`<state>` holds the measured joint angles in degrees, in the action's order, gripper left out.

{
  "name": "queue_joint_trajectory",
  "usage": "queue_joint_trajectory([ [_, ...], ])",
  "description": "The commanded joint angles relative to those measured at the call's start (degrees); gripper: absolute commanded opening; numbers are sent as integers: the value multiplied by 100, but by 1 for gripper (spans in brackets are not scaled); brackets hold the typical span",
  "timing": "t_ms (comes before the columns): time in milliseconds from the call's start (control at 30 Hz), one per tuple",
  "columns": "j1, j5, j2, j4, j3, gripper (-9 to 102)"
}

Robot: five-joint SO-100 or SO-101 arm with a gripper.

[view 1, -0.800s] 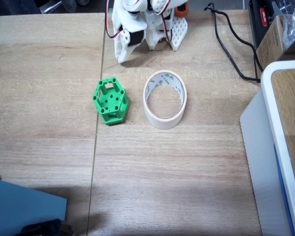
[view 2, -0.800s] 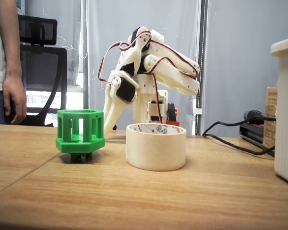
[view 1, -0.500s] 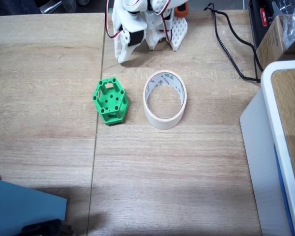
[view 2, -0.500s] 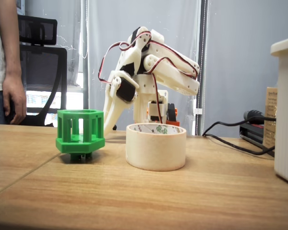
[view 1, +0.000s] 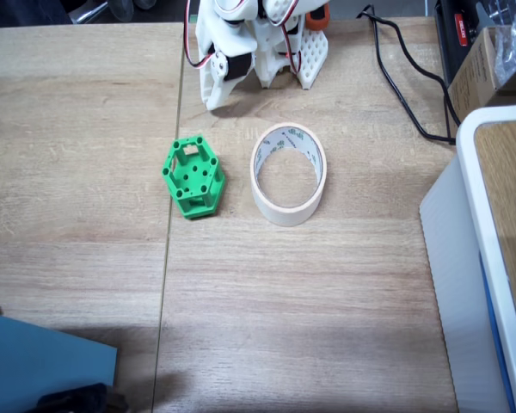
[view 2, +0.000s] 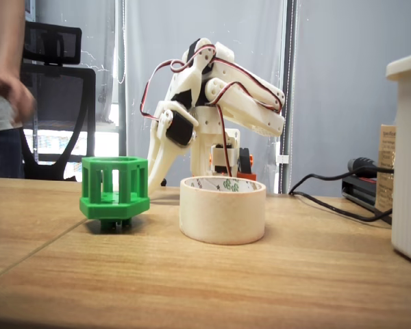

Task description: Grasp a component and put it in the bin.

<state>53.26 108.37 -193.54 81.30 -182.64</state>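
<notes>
The table (view 1: 327,301) was light brown wood, with a grey wall behind it in the low fixed view. The bin (view 1: 288,174) (a cream roll of tape) lay flat on the table with its round hole facing up, and only bare wood showed inside it. The green component (view 1: 193,177) stood just to the left of the bin in both fixed views, close to it but not touching. It stood upright on its flat base, open top up, and was about as tall as it was wide. The white arm (view 2: 212,89) was folded up at the back of the table, behind both things. Its gripper (view 2: 153,184) pointed down to the table behind the component, and I could not tell if the fingers were apart or together. A person's blurry hand (view 2: 10,92) was at the left edge.
</notes>
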Motion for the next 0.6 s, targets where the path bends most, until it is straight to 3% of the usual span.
queue_joint_trajectory([
  [0, -26, -18, 18, 44, -53, 0],
  [567, -26, 62, 18, 44, 35, 0],
])
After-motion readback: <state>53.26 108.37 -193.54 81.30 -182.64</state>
